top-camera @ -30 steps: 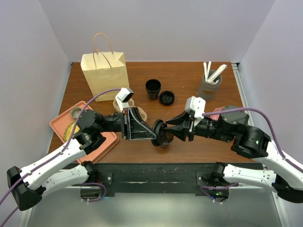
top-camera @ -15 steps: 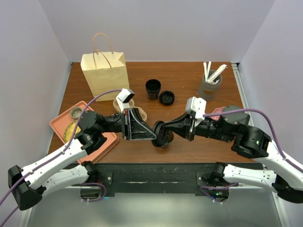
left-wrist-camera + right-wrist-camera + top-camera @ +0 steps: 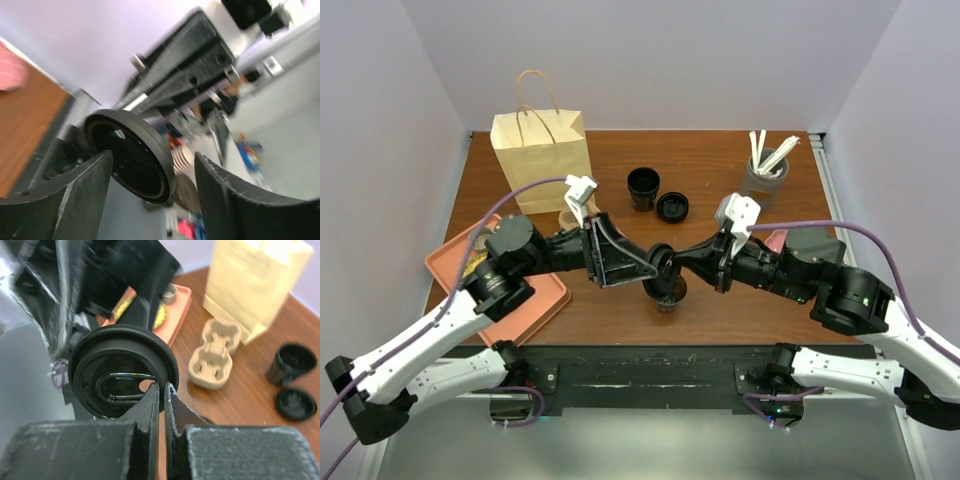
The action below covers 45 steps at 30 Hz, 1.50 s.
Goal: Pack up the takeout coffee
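A black sip lid (image 3: 658,268) hangs on edge above the table's front middle. My right gripper (image 3: 673,266) is shut on its rim; in the right wrist view the fingers (image 3: 163,390) pinch the lid (image 3: 100,365) at its lower right edge. My left gripper (image 3: 645,268) stands open around the lid from the left, its fingers apart from the lid (image 3: 135,155) on both sides. Under the lid a clear cup (image 3: 670,296) stands on the table without a lid. A takeout coffee with its lid on is not in view.
A paper bag (image 3: 542,150) stands back left, with a pulp cup carrier (image 3: 215,352) in front of it. A lidless black cup (image 3: 643,187) and a loose black lid (image 3: 672,207) sit mid-table. A pink tray (image 3: 450,265) lies left; a grey holder of stirrers (image 3: 763,175) stands back right.
My left gripper has opened and let go of the lid. My right gripper has closed on the lid's rim.
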Tool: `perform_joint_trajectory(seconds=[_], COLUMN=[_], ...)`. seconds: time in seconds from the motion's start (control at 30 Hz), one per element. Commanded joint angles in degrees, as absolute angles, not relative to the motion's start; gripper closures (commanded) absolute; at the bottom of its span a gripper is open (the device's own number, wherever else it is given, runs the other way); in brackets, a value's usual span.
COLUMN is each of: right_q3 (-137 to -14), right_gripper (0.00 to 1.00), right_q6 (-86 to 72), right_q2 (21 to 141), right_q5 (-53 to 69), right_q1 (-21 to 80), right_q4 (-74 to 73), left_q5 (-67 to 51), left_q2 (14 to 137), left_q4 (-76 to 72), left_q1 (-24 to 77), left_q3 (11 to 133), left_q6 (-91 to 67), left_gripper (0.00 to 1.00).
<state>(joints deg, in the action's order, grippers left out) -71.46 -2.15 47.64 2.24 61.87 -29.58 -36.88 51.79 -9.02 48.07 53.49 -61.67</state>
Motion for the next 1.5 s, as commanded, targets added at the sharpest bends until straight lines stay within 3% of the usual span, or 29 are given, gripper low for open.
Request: perform_joint_trajectory(seconds=[0.0, 0.03, 0.17, 0.4, 0.53, 0.77, 1.0, 1.47], right_q3=[-75.66, -76.37, -80.85, -80.17, -77.26, -76.02, -74.44, -74.53], right_gripper=[1.0, 1.0, 1.0, 1.0, 1.0, 1.0, 1.0, 1.0], right_q6=[-13.06, -14.75, -22.05, -33.47, -36.64, -38.23, -39.29, -36.91], right_q2=[47.54, 48.07, 54.48, 64.86, 68.9, 76.63, 80.33, 84.55], right_q5=[-9.11, -9.66, -15.02, -20.56, -21.01, -20.57, -21.18, -20.05], right_q1=[62.05, 61.96, 61.96, 61.96, 60.56, 58.98, 56.08, 52.82], right_q4=[-37.93, -39.88, -51.92, -61.61, -59.86, -57.74, -55.46, -55.63], left_q5=[-16.13, -7.99, 2.09, 9.49, 13.88, 6.87, -10.69, -14.85], left_q2=[46.86, 46.24, 45.35, 49.13, 46.15, 46.31, 48.16, 57.3], left_q4=[16.28, 18.52, 25.21, 34.1, 32.17, 26.81, 15.85, 11.87], left_q1=[48.08, 47.99, 48.08, 47.99, 47.99, 46.85, 40.09, 39.02], left_q3=[60.72, 61.95, 64.15, 65.75, 56.18, 44.39, 35.96, 39.29], left_q6=[-48.61, -47.99, -40.01, -31.2, -33.57, -38.58, -43.94, -39.37], left_gripper=[0.16, 0.11, 0.12, 0.12, 0.0, 0.0, 0.15, 0.15])
